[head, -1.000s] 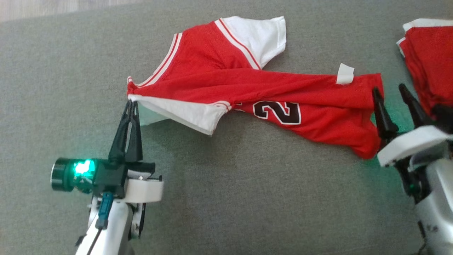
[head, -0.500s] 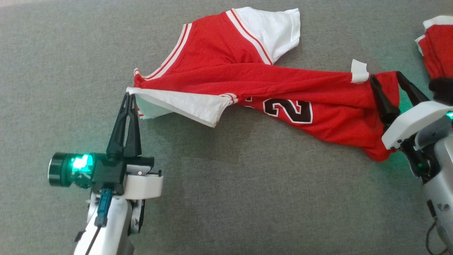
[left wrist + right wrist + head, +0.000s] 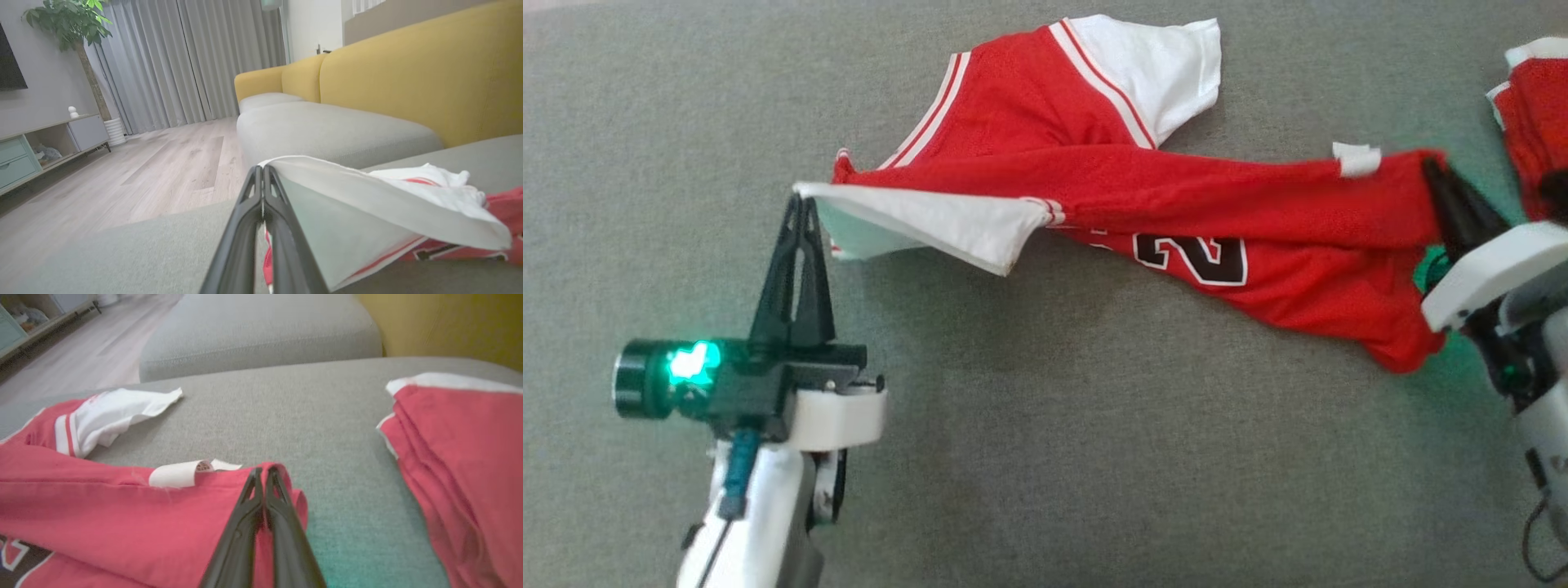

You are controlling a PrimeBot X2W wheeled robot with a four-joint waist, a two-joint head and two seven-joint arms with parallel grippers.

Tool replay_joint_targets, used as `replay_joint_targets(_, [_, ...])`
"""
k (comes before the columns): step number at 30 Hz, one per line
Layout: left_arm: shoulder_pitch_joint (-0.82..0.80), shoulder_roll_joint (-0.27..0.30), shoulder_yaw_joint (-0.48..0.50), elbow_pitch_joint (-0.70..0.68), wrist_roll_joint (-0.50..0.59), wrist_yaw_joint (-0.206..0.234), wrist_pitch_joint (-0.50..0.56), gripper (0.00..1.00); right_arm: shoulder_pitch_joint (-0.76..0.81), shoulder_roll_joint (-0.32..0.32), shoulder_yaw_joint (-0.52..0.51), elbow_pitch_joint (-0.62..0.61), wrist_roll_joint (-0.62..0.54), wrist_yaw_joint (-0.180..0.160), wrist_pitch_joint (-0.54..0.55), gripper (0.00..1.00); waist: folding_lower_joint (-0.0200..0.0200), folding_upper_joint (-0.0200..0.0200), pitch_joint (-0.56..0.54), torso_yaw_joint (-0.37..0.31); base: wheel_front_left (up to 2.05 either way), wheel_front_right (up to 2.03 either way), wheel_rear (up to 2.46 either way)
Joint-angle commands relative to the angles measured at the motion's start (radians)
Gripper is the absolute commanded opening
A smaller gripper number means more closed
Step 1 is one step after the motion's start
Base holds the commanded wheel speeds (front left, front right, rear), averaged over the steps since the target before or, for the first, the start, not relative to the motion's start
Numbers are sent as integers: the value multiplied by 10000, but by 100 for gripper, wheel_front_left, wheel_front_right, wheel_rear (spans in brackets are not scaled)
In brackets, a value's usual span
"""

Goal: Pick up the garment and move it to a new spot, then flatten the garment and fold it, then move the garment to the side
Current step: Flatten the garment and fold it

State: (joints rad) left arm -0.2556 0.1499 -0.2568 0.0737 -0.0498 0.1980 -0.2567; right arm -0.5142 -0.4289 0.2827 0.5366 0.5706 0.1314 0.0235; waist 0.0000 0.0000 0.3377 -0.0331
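Across grey sofa seat [image 3: 1045, 474], w/ yellow backrest [image 3: 408, 69] behind it in L wrist view, red basketball jersey [image 3: 1029, 106] is strung out sideways: neck end toward robot's L, hem toward its R. Its near fold is pulled into a taut ridge btwn both arms and casts a shadow on the seat. Far white sleeve [image 3: 1160, 65] lies flat on the cushion; near white sleeve [image 3: 931, 224] hangs stretched. Well apart at far R sits a stack of red-and-white garments [image 3: 1535, 106], not touching the jersey.

L end effector [image 3: 800, 196] has fingers pressed together, pinching the tip of the near white sleeve; same pinch shows in L wrist view [image 3: 261, 169]. R end effector [image 3: 1431, 163] is likewise closed, nipping the red hem corner, seen close in R wrist view [image 3: 263, 471].

Black numeral "2" [image 3: 1192, 257] faces up below the ridge. Small white tag [image 3: 1356, 159] sits just beside R fingertips.
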Motion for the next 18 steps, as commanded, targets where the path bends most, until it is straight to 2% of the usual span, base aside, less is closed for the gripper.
replay_joint_targets(1, [-489,114,453,-520,-191,-97,-51,0,-270,-356,-52,-493,180,-7,-201,0,0,0,-53,-58,0,0,0])
replay_joint_targets(5, [-962,227,873,-1132,-811,-659,-51,0,-423,-775,-441,-1542,725,-7,-643,0,0,0,-290,-220,0,0,0])
replay_joint_targets(11, [-2319,697,1383,-1870,-1665,-1641,25,0,-620,-1525,-1308,-3533,1159,-7,-953,0,0,0,-915,-354,0,0,0])
replay_joint_targets(18, [-4637,1238,1461,-2709,-2245,-2402,1089,0,-1168,-2018,-2464,-5416,814,-7,-609,0,0,0,-1770,-357,0,0,0])
